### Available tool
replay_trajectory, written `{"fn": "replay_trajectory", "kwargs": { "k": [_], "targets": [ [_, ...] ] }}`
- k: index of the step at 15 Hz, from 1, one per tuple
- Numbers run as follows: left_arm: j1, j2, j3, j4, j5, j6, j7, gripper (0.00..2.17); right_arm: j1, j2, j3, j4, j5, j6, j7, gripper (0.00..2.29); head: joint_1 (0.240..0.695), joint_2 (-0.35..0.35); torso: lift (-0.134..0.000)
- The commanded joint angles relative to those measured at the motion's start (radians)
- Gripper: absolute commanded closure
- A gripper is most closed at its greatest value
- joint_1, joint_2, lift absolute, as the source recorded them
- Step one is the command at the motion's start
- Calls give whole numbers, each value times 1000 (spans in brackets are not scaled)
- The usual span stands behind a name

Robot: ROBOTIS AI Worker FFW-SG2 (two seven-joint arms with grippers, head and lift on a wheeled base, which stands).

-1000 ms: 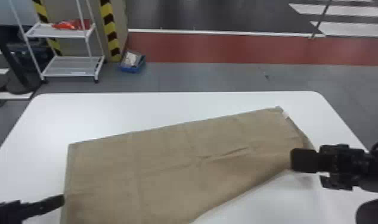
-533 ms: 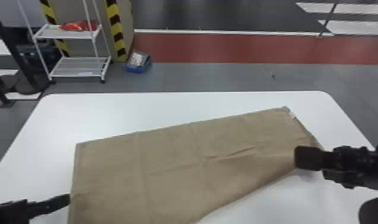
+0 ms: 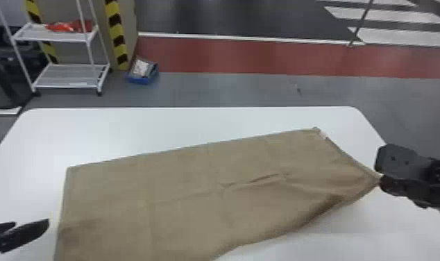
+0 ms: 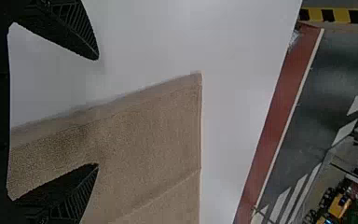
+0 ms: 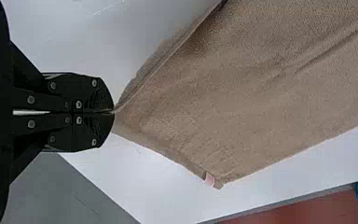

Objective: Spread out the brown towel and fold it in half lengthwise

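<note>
Near the table's [image 3: 195, 121] right edge, from my head, my right gripper [image 3: 379, 173] meets a corner of the brown towel [image 3: 181, 194]; my left gripper [image 3: 32, 222] is beside its other end. Left wrist: wide open, empty. Right wrist: closed on that corner.

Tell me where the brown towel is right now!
In the head view, the brown towel lies across the middle of the white table, its right-hand corner pinched in the right tool and its left edge near the left tool.
</note>
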Motion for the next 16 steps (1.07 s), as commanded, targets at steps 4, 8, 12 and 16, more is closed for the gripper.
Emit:
{"fn": "replay_trajectory", "kwargs": {
  "k": [4,8,12,16],
  "targets": [
    [171,57,72,10,-47,-483,-239,100,26,50,-27,-3,-68,14,-4,1598,695,-81,-125],
    [277,65,44,17,-91,-879,-426,124,12,69,-32,-3,-125,137,-1,1598,695,-97,-125],
    [330,71,-5,-22,-173,-974,-474,154,-48,69,-14,0,-185,232,3,1598,695,-156,-125],
    [407,65,-23,-110,-268,-984,-567,215,-86,69,11,7,-198,266,3,1598,695,-188,-125]
  ]
}}
